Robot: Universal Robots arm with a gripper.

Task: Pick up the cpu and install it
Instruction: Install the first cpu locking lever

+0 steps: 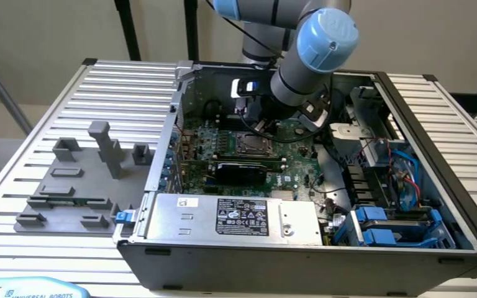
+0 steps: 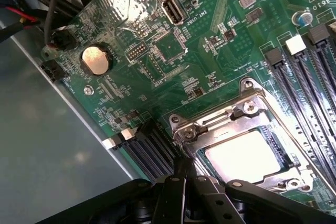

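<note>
The arm reaches down into the open computer case point(image 1: 437, 248), its pincer point(image 2: 181, 174) hanging low over the green motherboard point(image 2: 157, 51) with the two fingers pressed tightly together and nothing between them. That clenched, empty state fits where the cpu point(image 2: 242, 156) now lies: it sits inside the socket frame point(image 2: 231, 121), just beyond the pincer's tips and slightly to one side, so I judge it has already been set down rather than carried. The pincer's closed tips stand right at the near edge of the frame, beside the thin metal lever point(image 2: 184, 148) that runs along it; whether they touch that lever I cannot tell.

The cpu is a small flat square with a pale, silvery-beige top that catches the light, level within the dark opening, with the shiny metal rim and its screws all around it. Further from the pincer, a round coin battery point(image 2: 96, 60) shines on the board, and long dark memory slots point(image 2: 310, 72) run alongside the socket.
</note>
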